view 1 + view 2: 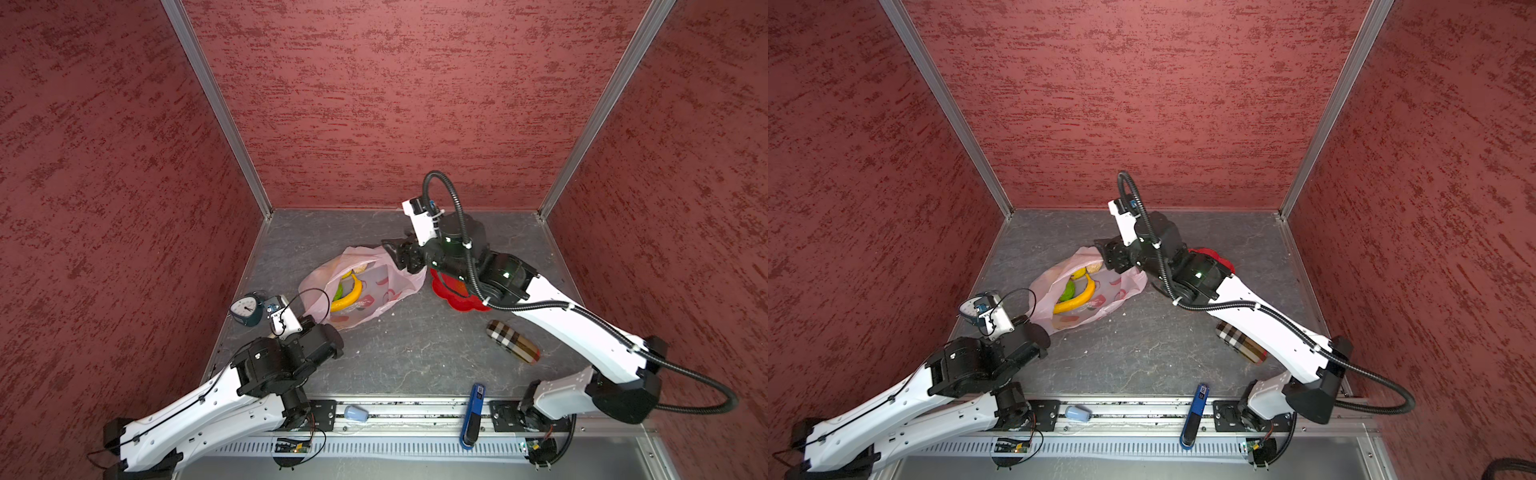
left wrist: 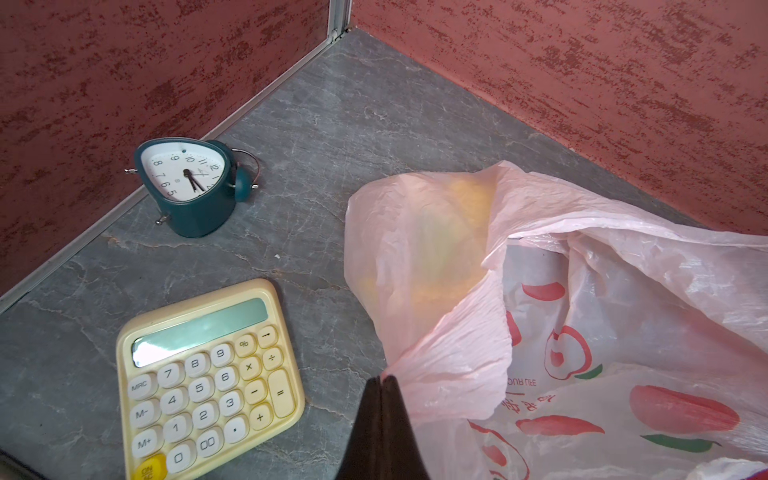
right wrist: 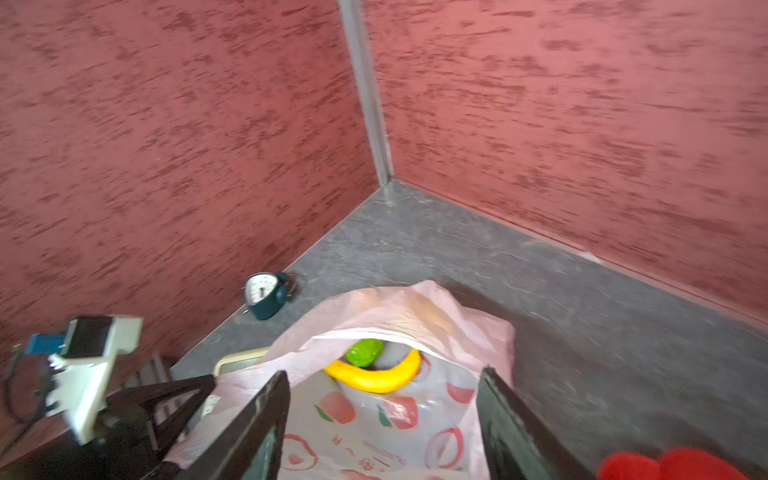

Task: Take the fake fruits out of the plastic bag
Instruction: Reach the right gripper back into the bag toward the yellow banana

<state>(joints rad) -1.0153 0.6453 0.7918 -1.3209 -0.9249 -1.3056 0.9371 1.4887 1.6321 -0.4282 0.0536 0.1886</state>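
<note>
- Left pincer, closed, is pinching the rim of the limp bag.
- Right pincer is gaping before the light, slick banana, probably best taken mid-curve.

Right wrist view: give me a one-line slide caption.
Open right gripper at the mouth of the bag, banana and green fruit inside; left gripper pinches its edge.

Around me stand 3 walls of mottled red plaster, joined by 2 aluminium corner posts; below lies a grey, marble-veined floor.
</note>
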